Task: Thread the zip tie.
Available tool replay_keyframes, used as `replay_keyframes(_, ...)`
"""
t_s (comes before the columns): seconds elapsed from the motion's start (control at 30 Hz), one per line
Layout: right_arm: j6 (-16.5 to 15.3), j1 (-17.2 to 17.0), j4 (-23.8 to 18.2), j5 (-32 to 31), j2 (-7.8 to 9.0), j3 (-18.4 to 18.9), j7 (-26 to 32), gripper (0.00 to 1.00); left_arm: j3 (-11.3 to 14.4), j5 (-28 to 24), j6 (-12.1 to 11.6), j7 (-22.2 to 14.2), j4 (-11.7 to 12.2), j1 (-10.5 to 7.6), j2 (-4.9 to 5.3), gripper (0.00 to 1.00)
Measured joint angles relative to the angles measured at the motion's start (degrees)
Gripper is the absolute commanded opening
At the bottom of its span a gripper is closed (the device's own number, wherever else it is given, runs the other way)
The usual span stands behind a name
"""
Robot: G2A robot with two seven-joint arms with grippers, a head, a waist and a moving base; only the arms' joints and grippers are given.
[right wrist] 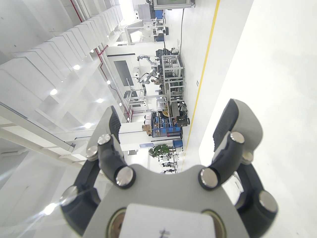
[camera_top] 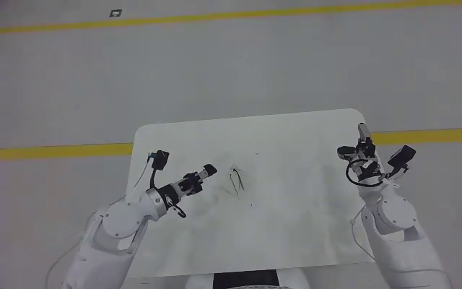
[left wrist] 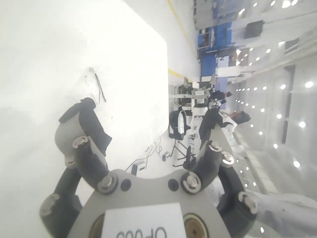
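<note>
A thin dark zip tie (camera_top: 236, 179) lies bent into a narrow V near the middle of the white table (camera_top: 296, 141). My left gripper (camera_top: 207, 171) hovers just left of it, pointing at it. In the left wrist view the left gripper (left wrist: 146, 115) is open, with the zip tie (left wrist: 99, 90) lying on the table just beyond one fingertip. My right gripper (camera_top: 363, 133) sits over the table's far right corner, away from the zip tie. In the right wrist view the right gripper (right wrist: 172, 112) is open with nothing between its fingers, pointing past the table edge.
The table's rounded far right corner (camera_top: 361, 115) lies close to the right gripper. A yellow floor line (camera_top: 65, 151) runs behind the table. Bare tabletop (camera_top: 303, 195) stretches between the zip tie and the right arm.
</note>
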Motion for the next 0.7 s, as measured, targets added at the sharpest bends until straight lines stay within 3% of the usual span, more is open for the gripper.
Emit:
replay_keyframes(0.07,0.00,0.00,0.00,0.00,0.00,0.00,0.00,1.00,0.60,0.23,1.11,0.30,0.82,-0.69,0.00,1.00)
replay_keyframes(0.4,0.00,0.00,0.00,0.00,0.00,0.00,0.00,1.00,0.99,0.54,0.72,0.18,0.48,-1.09,0.05,1.00)
replay_keyframes(0.53,0.00,0.00,0.00,0.00,0.00,0.00,0.00,1.00,3.28,5.18,2.45,-3.20,-1.69,-4.13,0.35,1.00)
replay_keyframes(0.7,0.00,0.00,0.00,0.00,0.00,0.00,0.00,1.00,7.67,11.48,7.96,-10.22,-3.17,-9.40,0.70,1.00)
